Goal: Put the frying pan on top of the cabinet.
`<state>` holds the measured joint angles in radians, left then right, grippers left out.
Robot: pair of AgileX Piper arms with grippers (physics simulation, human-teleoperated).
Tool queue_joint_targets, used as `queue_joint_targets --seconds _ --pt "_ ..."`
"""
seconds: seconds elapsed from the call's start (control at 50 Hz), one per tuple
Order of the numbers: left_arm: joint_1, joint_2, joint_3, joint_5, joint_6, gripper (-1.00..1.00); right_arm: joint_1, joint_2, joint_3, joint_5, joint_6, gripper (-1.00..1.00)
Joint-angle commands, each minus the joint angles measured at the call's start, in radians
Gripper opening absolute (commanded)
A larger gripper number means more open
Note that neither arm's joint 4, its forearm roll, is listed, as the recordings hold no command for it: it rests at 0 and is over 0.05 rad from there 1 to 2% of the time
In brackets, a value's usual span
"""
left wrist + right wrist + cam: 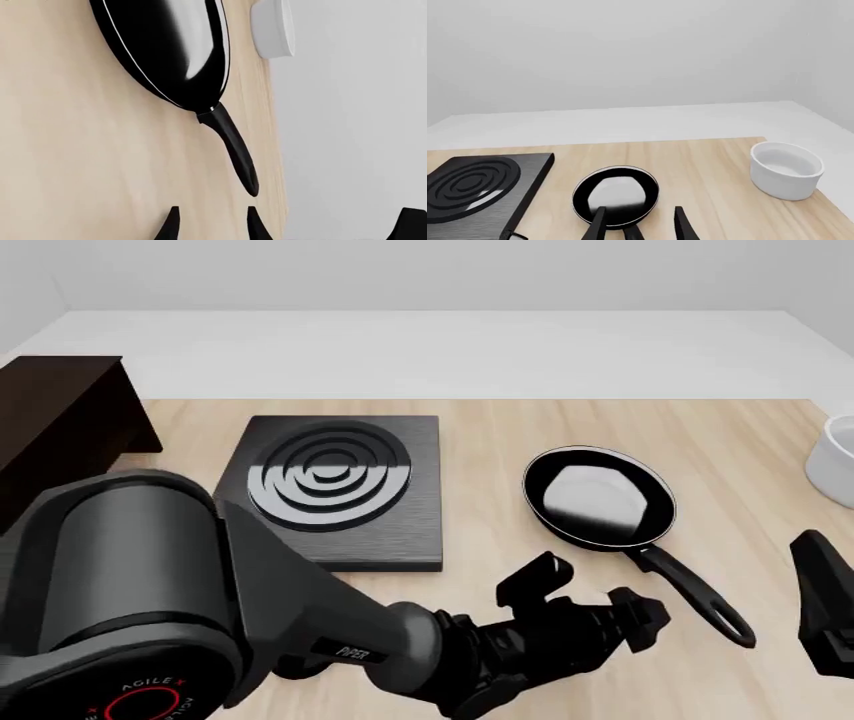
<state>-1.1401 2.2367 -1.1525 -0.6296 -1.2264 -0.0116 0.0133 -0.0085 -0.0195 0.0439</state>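
Front view: the pan (598,498) is seen flat on the tabletop (507,430), its handle (694,593) angled back toward the arms, just right of the left end effector (587,595), fingers apart and empty; the cabinet (60,430) stands far left.

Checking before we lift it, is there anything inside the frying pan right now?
The frying pan looks empty: only a glossy whitish reflection shows inside it. It sits flat on the table, so the patch of wood beneath it is hidden.
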Motion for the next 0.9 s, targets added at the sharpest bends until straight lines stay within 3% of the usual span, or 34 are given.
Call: queue_joint_targets --seconds 0.02,0.38,0.9 --pt "-0.005 0.022 -0.029 0.008 -0.015 1.0 -0.002 0.005 0.0 -0.004 0.008 1.0" --pt "0.016 0.055 -0.097 0.047 0.01 1.0 0.003 0.023 -0.002 -0.018 0.003 1.0" --pt "0.006 0.107 -0.165 0.067 -0.008 1.0 -0.002 0.035 0.004 -0.034 0.012 1.0"
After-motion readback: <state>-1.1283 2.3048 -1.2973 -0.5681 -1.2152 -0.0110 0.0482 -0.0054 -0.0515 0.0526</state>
